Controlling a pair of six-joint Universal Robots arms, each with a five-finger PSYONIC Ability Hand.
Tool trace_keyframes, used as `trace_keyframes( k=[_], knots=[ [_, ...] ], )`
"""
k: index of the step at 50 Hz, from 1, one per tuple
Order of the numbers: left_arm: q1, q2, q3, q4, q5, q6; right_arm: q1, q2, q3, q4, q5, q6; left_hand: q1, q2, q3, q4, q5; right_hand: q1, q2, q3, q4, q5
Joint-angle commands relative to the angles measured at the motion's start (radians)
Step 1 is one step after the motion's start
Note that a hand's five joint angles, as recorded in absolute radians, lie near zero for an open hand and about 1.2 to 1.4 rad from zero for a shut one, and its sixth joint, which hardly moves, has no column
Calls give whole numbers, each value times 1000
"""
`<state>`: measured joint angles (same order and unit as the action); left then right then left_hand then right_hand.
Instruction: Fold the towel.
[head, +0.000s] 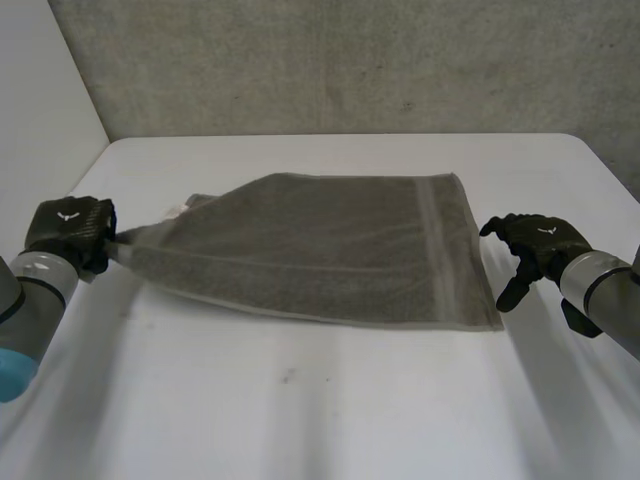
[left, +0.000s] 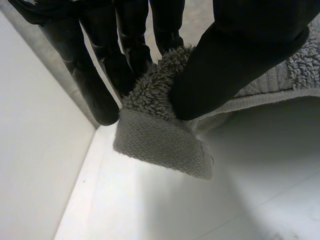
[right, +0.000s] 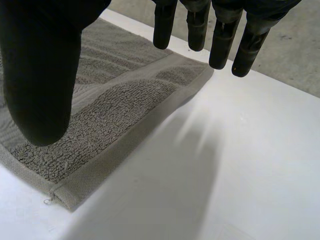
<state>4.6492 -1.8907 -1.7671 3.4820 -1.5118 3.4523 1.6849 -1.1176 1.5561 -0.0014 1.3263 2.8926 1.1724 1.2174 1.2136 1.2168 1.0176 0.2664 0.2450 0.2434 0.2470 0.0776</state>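
In the head view the grey towel (head: 330, 245) lies across the middle of the white surface (head: 350, 410). Its right end is flat and square. Its left end is drawn into a narrowing point that runs to the left hand (head: 70, 228) at the surface's left side. The right hand (head: 530, 240) sits just beside the towel's right edge, apart from it, with its fingers loose.

In the left wrist view the left hand's thumb (left: 240, 60) and fingers clamp a hemmed corner of the towel (left: 160, 145) between them. That corner is raised off the surface.

In the right wrist view the right hand (right: 40, 75) has straight, spread fingers and grasps nothing. Its thumb hangs over the towel's pile (right: 115, 105), and its fingertips are just past the towel's right edge.

The step in hand seems to be securing the towel before a fold, with one corner gripped and the right end free. Next, the right hand would probably need to lower onto the right edge and pinch or pin it. The left hand could then carry its corner across without dragging the whole cloth.
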Motion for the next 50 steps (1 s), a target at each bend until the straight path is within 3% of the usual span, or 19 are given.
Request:
trace_keyframes(
  k=[1,21,50],
  knots=[
    [-1,-1,-3,-1,-5,-7,9,1,16,47,-7,-94,224,179,183,179,204,42,63,65,61,56],
    [-18,-18,-23,0,-2,-5,13,110,15,-3,-84,-167,224,179,183,179,204,315,336,338,334,329],
    [-18,-18,-23,0,-1,-7,15,168,-40,-83,-88,-168,224,179,183,179,204,438,459,461,457,452]
  ],
)
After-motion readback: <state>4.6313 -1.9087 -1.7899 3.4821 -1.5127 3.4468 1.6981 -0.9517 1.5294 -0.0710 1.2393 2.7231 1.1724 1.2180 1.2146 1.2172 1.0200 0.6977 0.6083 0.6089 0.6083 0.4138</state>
